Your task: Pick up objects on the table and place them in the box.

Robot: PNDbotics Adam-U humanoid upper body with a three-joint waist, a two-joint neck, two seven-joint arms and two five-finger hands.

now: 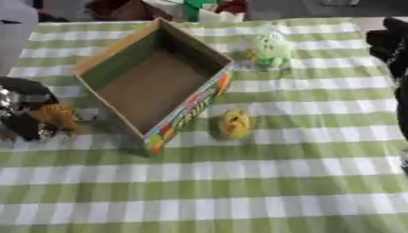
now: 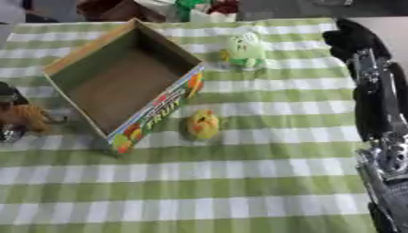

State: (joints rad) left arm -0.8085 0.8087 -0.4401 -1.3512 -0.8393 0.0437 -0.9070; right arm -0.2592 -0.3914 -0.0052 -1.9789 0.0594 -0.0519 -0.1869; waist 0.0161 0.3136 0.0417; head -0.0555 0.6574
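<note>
- Yellow round toy (image 1: 234, 123) lies on the green-and-white checked tablecloth (image 1: 239, 191), just beside the cardboard box's printed side
- Cardboard box (image 1: 156, 79) stands open at mid-table, its inside bare
- Pale green toy (image 1: 269, 49) sits beyond the box's right corner
- Left hand (image 1: 24, 109) at the left edge, fingers curled round an orange-brown toy (image 1: 56, 117)
- Right hand (image 2: 356, 38) shows at the far right; cannot tell its fingers
- Near half of cloth lies open

Left hand (image 1: 24, 107): black shell, silver metal joints. Right hand (image 2: 354, 38): black. Right arm (image 2: 382, 136): black links, silver rods, round silver joint housing near the lower end.
</note>
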